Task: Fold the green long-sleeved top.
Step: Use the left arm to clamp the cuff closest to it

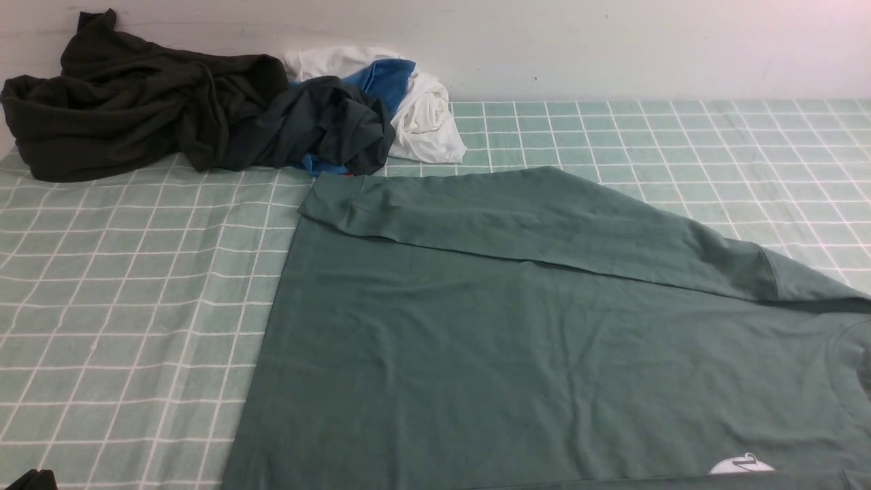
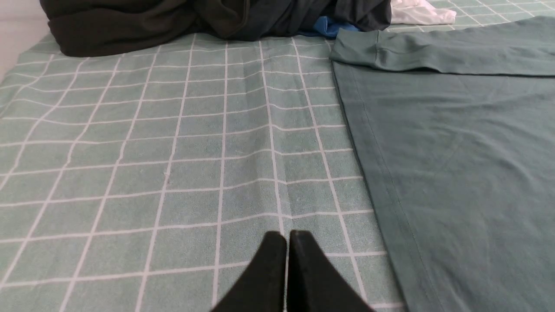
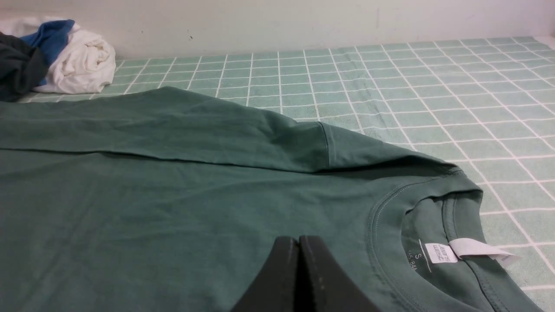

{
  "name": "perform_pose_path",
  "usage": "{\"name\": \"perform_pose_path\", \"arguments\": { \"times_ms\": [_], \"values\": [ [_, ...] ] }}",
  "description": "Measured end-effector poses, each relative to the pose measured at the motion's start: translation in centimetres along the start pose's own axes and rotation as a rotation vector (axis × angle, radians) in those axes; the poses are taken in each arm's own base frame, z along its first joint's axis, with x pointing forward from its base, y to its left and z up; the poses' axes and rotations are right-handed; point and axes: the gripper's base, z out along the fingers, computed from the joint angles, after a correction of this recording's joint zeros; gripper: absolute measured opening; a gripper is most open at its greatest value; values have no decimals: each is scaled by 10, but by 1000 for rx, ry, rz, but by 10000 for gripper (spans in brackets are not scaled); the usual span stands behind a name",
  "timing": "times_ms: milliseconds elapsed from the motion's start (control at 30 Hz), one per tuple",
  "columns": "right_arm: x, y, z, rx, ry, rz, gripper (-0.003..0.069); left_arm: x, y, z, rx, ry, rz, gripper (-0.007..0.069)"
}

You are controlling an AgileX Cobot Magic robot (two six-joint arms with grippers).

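The green long-sleeved top (image 1: 517, 354) lies flat on the checked cloth, filling the right and near part of the front view. One sleeve (image 1: 544, 224) is folded across its far edge, the ribbed cuff (image 1: 333, 201) pointing left. A small white logo (image 1: 742, 466) shows at the near edge. My left gripper (image 2: 287, 236) is shut and empty over bare checked cloth, left of the top's hem (image 2: 381, 182). My right gripper (image 3: 299, 240) is shut and empty above the top's chest (image 3: 173, 208), beside the collar (image 3: 433, 216) with its white label. Only the left gripper's fingertips show in the front view, at the bottom left corner.
A dark olive-black garment (image 1: 129, 102) is heaped at the far left by the wall. Next to it lies a dark charcoal garment (image 1: 320, 122) with blue and white cloth (image 1: 422, 109). The checked cloth (image 1: 122, 292) covers the table; a pale wall runs behind.
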Motion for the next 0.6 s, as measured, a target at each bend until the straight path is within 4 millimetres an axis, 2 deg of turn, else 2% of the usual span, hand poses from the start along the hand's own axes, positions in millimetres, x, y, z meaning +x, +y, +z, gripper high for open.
{"name": "perform_pose_path", "arguments": {
  "times_ms": [133, 200, 267, 300, 367, 600],
  "values": [
    [0, 0, 0, 0, 0, 0, -14, 0, -1, 0, 7, -2, -22, -3],
    [0, 0, 0, -1, 0, 3, -14, 0, -3, 0, 30, -6, -88, -3],
    [0, 0, 0, -3, 1, 13, -14, -1, -6, 0, 69, -13, -221, -3],
    [0, 0, 0, -3, 1, 13, -14, -1, -6, 0, 69, -13, -223, -3],
    [0, 1, 0, -6, 2, 24, -14, -3, -11, 0, 123, -19, -403, -3],
    [1, 3, 0, -30, 8, 117, -14, -11, -16, -2, 223, -60, -751, -3]
  ]
}}
